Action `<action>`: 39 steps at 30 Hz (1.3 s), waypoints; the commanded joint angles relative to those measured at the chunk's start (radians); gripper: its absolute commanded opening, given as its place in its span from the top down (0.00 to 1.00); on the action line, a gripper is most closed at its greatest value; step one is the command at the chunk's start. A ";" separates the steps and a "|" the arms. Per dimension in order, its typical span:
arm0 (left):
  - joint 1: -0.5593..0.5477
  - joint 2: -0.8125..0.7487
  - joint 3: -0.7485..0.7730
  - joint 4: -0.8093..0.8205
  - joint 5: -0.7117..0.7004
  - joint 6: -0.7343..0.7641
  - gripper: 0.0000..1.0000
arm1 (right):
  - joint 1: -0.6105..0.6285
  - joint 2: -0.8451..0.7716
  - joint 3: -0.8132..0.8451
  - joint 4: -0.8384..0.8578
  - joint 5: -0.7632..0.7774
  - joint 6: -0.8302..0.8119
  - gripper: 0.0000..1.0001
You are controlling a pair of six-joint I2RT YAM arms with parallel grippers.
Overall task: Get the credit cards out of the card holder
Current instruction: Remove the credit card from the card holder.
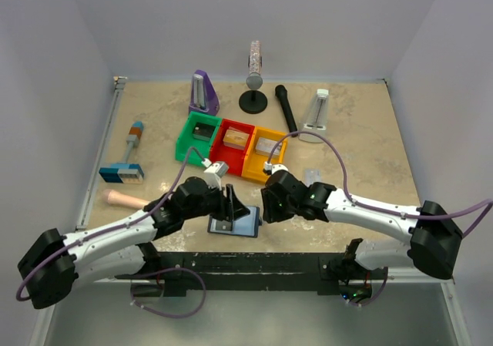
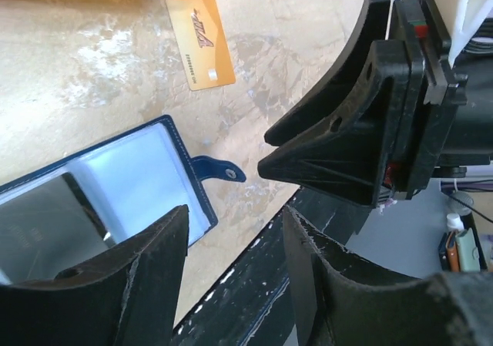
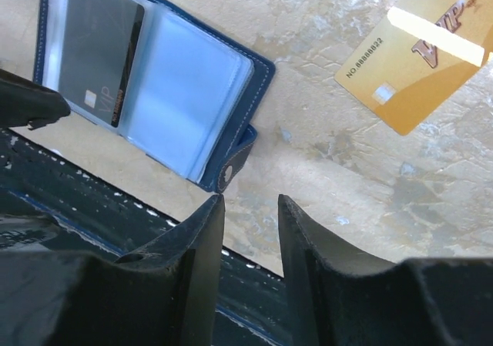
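Note:
The navy card holder (image 1: 235, 224) lies open near the table's front edge, its snap tab (image 2: 219, 169) pointing right. A dark card (image 3: 96, 49) sits in its left clear pocket. The card holder (image 3: 162, 92) also shows in the right wrist view. An amber card (image 2: 200, 39) lies on the table beyond it, and it also shows in the right wrist view (image 3: 412, 53). A pale grey card (image 1: 312, 175) lies further right. My left gripper (image 1: 229, 205) is open and empty above the card holder's right part (image 2: 235, 223). My right gripper (image 1: 266, 207) is open and empty, its left fingertip (image 3: 212, 207) just by the snap tab.
Green (image 1: 199, 136), red (image 1: 235, 142) and yellow (image 1: 266, 149) bins stand behind the card holder. Further back are a purple metronome (image 1: 203, 92), a microphone stand (image 1: 254, 76), a black microphone (image 1: 286, 107) and a white metronome (image 1: 316, 109). A blue-and-white block (image 1: 121, 173) lies left. A black rail (image 1: 254, 265) runs along the front.

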 commanded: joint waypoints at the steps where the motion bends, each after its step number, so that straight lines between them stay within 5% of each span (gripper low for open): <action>1: 0.004 -0.127 -0.064 -0.079 -0.108 -0.016 0.44 | 0.002 -0.055 0.015 0.113 -0.049 0.002 0.63; 6: 0.018 -0.273 -0.139 -0.209 -0.225 -0.055 0.44 | 0.002 -0.135 -0.035 0.290 -0.112 -0.037 0.63; 11: 0.023 -0.391 -0.219 -0.214 -0.282 -0.088 0.43 | 0.002 -0.083 -0.026 0.379 -0.165 0.006 0.48; 14: 0.023 -0.436 -0.257 -0.193 -0.288 -0.088 0.44 | 0.005 -0.066 -0.057 0.442 -0.108 0.095 0.34; 16: 0.023 -0.460 -0.265 -0.212 -0.300 -0.085 0.44 | 0.005 -0.096 -0.124 0.507 -0.029 0.162 0.01; 25: 0.023 -0.608 -0.320 -0.214 -0.305 -0.080 0.43 | -0.001 -0.142 -0.210 0.572 0.039 0.314 0.01; 29: 0.023 -0.643 -0.331 -0.228 -0.338 -0.129 0.42 | -0.009 -0.121 -0.204 0.630 -0.073 0.226 0.01; 34: 0.023 -0.609 -0.307 -0.273 -0.356 -0.166 0.45 | -0.006 -0.011 -0.062 0.523 -0.187 0.132 0.14; 39: 0.023 -0.566 -0.293 -0.222 -0.294 -0.114 0.47 | -0.006 0.103 -0.058 0.641 -0.260 0.159 0.21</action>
